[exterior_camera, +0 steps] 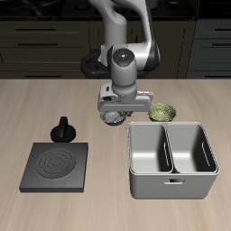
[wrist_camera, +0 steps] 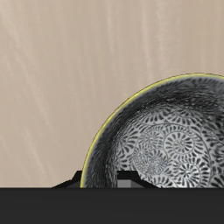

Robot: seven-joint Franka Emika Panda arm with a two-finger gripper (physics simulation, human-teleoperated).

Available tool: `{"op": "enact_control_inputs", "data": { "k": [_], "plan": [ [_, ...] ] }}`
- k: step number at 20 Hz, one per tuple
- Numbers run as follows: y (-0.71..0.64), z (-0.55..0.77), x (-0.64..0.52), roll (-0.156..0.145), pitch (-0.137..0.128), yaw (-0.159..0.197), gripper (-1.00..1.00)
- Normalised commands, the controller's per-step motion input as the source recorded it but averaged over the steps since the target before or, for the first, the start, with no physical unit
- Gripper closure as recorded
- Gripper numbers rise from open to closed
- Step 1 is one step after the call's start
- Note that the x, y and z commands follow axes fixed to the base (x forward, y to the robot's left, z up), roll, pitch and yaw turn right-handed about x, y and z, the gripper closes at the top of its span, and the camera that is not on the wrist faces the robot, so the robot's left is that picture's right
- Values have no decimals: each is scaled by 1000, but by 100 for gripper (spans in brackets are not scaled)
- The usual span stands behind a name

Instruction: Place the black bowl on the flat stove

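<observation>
The black bowl (exterior_camera: 112,119) is dark with a whitish speckled pattern inside. It is near the table's middle, behind the bin and close to the table top. In the wrist view it (wrist_camera: 166,144) fills much of the frame. My gripper (exterior_camera: 115,112) is right over it. Its fingertips (wrist_camera: 131,180) stand close together on either side of the bowl's rim, so it is shut on the rim. The flat stove (exterior_camera: 56,166) is a black square plate with grey rings. It lies near the table's front edge, well away from the bowl.
The stove's black knob stands just behind its plate. A grey two-compartment bin (exterior_camera: 171,159) sits in front of the bowl. A green-patterned bowl (exterior_camera: 162,111) lies beside my gripper, behind the bin.
</observation>
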Motion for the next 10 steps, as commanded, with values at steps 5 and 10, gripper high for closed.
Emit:
{"op": "enact_control_inputs", "data": {
  "k": [5,10],
  "plan": [
    [-189,243,24,-31,-46,41,100],
    [-120,210,-7,-20,-40,33,100]
  ]
}}
